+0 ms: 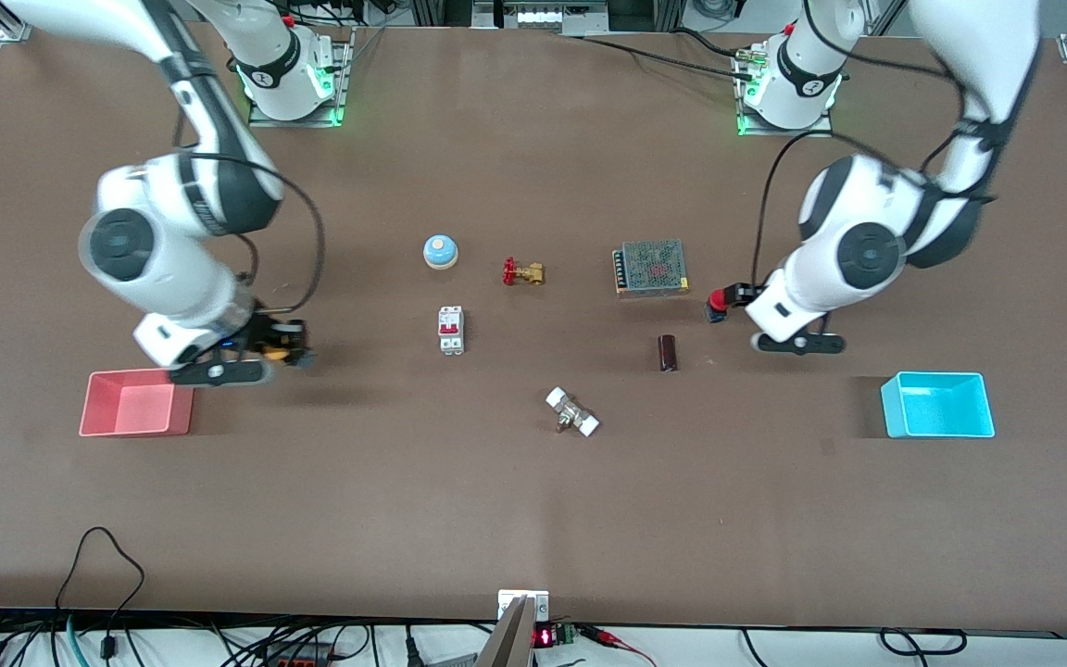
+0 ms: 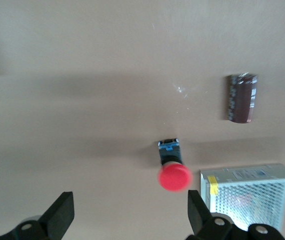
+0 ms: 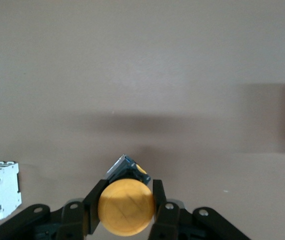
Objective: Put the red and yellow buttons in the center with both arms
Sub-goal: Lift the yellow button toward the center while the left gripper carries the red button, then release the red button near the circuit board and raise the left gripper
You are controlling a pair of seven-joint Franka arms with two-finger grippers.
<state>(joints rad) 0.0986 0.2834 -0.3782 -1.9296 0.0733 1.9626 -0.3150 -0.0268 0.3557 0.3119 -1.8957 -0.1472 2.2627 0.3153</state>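
At the right arm's end of the tabletop (image 1: 533, 500) stands the pink bin (image 1: 136, 404). Just beside it, toward the middle, the right end effector (image 1: 285, 345) is raised over the tabletop, and its two fingers (image 3: 91, 212) are clamped on the yellow button (image 1: 276, 349). In the right wrist view the round orange-yellow cap fills the space between the fingers, and the black body of the button shows past it.

Toward the middle lie the other parts, all apart from each other: a blue dome bell (image 1: 440, 250), a white circuit breaker (image 1: 451, 329) nearer to the front camera than the bell, a red-handled brass valve (image 1: 522, 272) beside the bell, and a small metal fitting with white ends (image 1: 572, 413) nearest to the camera. After them come a power supply with mesh cover (image 1: 652, 268) and a dark brown cylinder (image 1: 668, 353).

The red button (image 1: 718, 303) stands upright on the tabletop, near the power supply, toward the left arm's end. The left end effector (image 2: 127, 217) is over it with fingers (image 2: 60, 215) wide apart, not touching it.

The cyan bin (image 1: 938, 405) stands at the left arm's end.
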